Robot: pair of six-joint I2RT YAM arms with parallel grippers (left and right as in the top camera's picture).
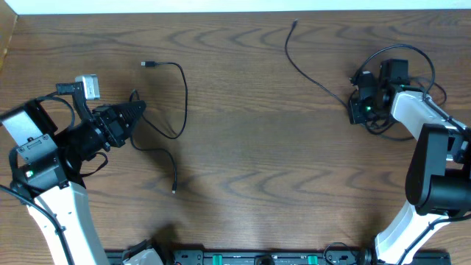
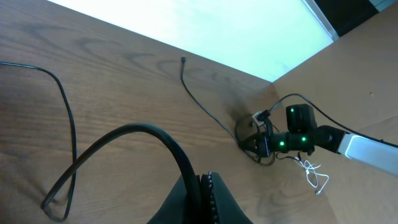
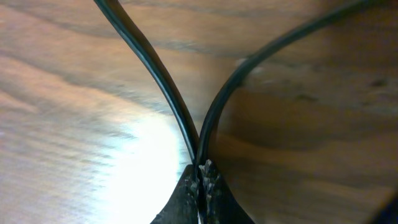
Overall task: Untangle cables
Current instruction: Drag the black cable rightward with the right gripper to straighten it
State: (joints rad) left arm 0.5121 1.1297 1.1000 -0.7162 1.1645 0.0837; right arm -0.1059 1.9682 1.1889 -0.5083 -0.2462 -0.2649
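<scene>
**Item 1, nearest.** Free plug end [image 1: 174, 191] of the thin black flexible left cable [image 1: 183, 96]. It lies loose on the brown wood-grain tabletop [image 1: 250, 162]. There is open room all round it and across the middle between the arms.

**Item 2.** Black two-finger left gripper [image 1: 138, 110], closed on the left cable just beside a narrow loop where its strands seem to cross. Risk, as judged: a straight pull could cinch that loop tight rather than open it.

**Item 3.** Right gripper [image 1: 355, 103], closed on the thin black right cable [image 1: 309, 70]. Two strands meet at its tips in the wrist view. It is well apart from the left cable. Risk: the arm's own thicker black wiring [image 1: 412, 55] hangs just beside and could snag on a lift.

**Item 4, farthest.** Right cable's tip [image 1: 294, 23], near the tabletop's far edge. Dragging outward could carry it over. The left cable's far plug [image 1: 149, 65] has more margin.
</scene>
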